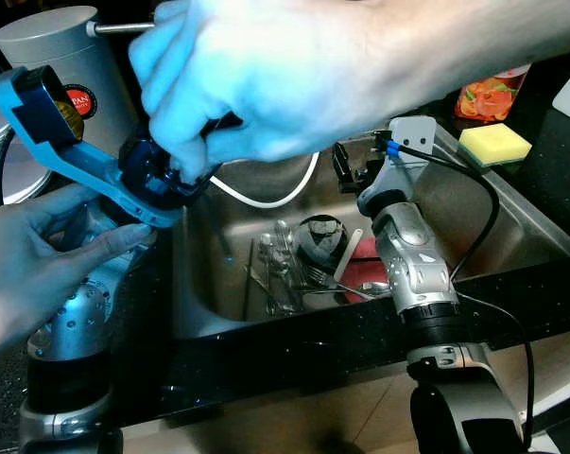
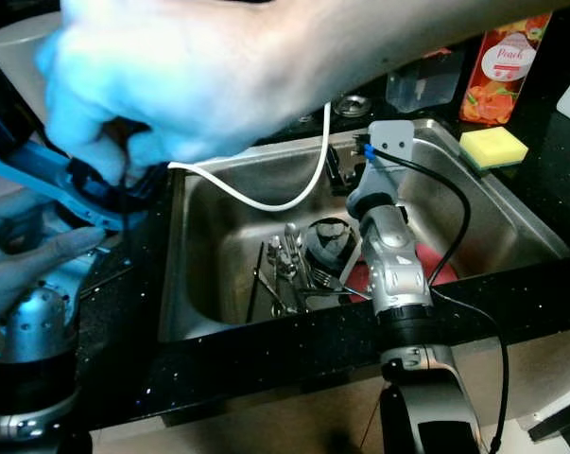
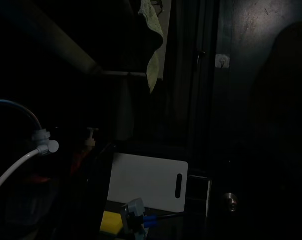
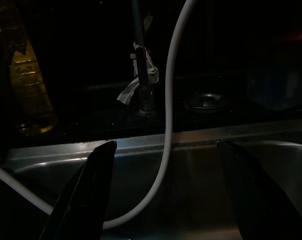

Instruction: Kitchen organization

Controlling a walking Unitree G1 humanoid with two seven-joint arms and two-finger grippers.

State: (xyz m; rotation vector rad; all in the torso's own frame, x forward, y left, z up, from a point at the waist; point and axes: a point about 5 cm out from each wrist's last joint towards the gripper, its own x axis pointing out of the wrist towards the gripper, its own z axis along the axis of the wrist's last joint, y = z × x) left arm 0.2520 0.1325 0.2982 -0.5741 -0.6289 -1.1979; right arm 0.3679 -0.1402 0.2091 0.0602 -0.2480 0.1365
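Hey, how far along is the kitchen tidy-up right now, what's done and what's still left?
Nothing looks done: cutlery and a dirty cup sit in the sink. In hand: a person's hands are working on the robot's left arm, holding a blue part. The right gripper hangs open over the sink beside a white hose. Left: clearing the sink.

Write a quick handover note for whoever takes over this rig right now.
Right gripper: open, holding nothing, over the sink.
Left gripper: a person's hands are working on the left arm's blue wrist mount; finger state unclear.
Cutlery and a red dish lie in the sink; a white hose loops in.
Yellow sponge on the counter.
Nothing sorted yet.
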